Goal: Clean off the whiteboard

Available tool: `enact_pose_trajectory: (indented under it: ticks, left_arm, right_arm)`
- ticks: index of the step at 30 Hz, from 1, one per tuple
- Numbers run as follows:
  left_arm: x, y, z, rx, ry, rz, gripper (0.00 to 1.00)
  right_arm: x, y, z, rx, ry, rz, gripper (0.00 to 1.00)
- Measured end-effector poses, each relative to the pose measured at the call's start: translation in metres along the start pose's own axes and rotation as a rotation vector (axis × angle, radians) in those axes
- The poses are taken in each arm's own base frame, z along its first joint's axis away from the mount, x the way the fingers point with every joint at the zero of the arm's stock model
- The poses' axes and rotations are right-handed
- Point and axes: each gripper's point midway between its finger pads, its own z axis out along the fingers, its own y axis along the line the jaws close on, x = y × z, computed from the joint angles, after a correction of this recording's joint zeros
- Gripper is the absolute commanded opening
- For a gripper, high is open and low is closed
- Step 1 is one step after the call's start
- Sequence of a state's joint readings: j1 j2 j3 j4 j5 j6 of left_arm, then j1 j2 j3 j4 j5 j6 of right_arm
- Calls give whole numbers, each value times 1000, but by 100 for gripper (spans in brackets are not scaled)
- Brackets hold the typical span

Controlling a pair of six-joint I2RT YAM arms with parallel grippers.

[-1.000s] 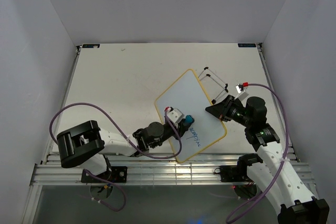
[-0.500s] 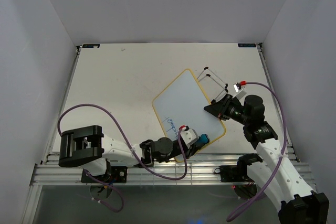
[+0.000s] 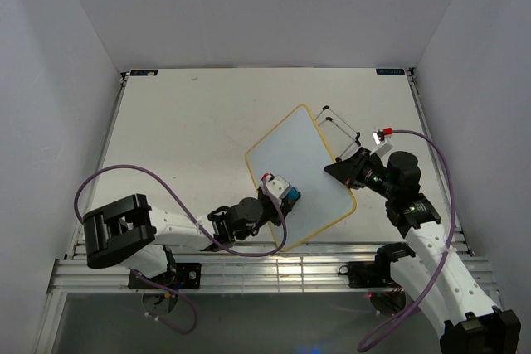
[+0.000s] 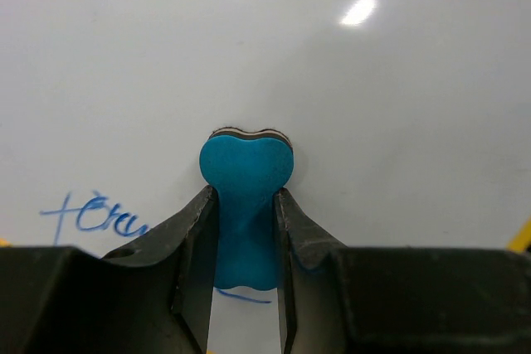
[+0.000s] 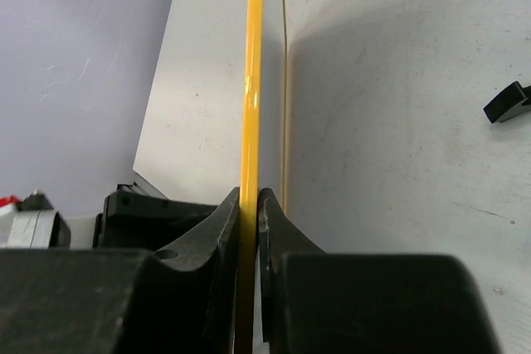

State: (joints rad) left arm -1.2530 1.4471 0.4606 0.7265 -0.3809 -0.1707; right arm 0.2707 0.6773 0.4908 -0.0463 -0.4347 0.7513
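The whiteboard (image 3: 292,152) lies at an angle on the table, white face up, with a yellow frame. My left gripper (image 3: 289,198) is shut on the blue eraser (image 3: 295,195) and presses it onto the board's near half. In the left wrist view the eraser (image 4: 246,173) sits pinched between my fingers on the white face (image 4: 348,89), with blue writing (image 4: 98,216) left beside it and a stroke under it. My right gripper (image 3: 341,169) is shut on the board's right edge; its wrist view shows the yellow frame (image 5: 252,72) clamped between the jaws.
The board's silver-grey wire feet (image 3: 336,123) stick out at its far right corner, and their black tips (image 5: 506,102) show in the right wrist view. Grey side walls enclose the table (image 3: 191,122). The metal rail (image 3: 249,264) runs along the near edge.
My left gripper swept the eraser to the board's near right corner, then back up and left. The blue writing seen earlier in the top view no longer shows there. The board shifted slightly.
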Motion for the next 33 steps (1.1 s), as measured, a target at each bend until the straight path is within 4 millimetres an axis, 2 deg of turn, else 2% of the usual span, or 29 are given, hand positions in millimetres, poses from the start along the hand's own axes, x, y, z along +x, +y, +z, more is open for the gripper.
enact_pose_trajectory:
  ticks: [4,10,13,18,21,24,27,33]
  left_arm:
    - [10,22,1,-58,32,-29,0]
    - [11,12,4,-41,29,-22,0]
    - [5,-12,3,-4,-1,1,0]
    - [-13,-68,1,126,-67,2,0]
    - [-16,-98,-4,218,-80,-5,0]
    - [-15,-107,-9,253,-82,-14,0]
    - [-11,-90,-12,240,-72,-54,0]
    - [-2,-2,-3,-13,-22,-175,0]
  right_arm:
    - [0,0,-1,5,-5,-1,8]
    - [-2,-3,-1,13,-10,4,8]
    - [-1,-6,-1,16,-13,10,8]
    - [-1,-7,-1,16,-13,13,8]
    - [1,-1,-1,-12,1,6,8]
    - [5,5,-1,-40,20,-2,8]
    - [6,7,-1,-50,24,-6,8]
    - [3,6,-1,-43,8,-10,8]
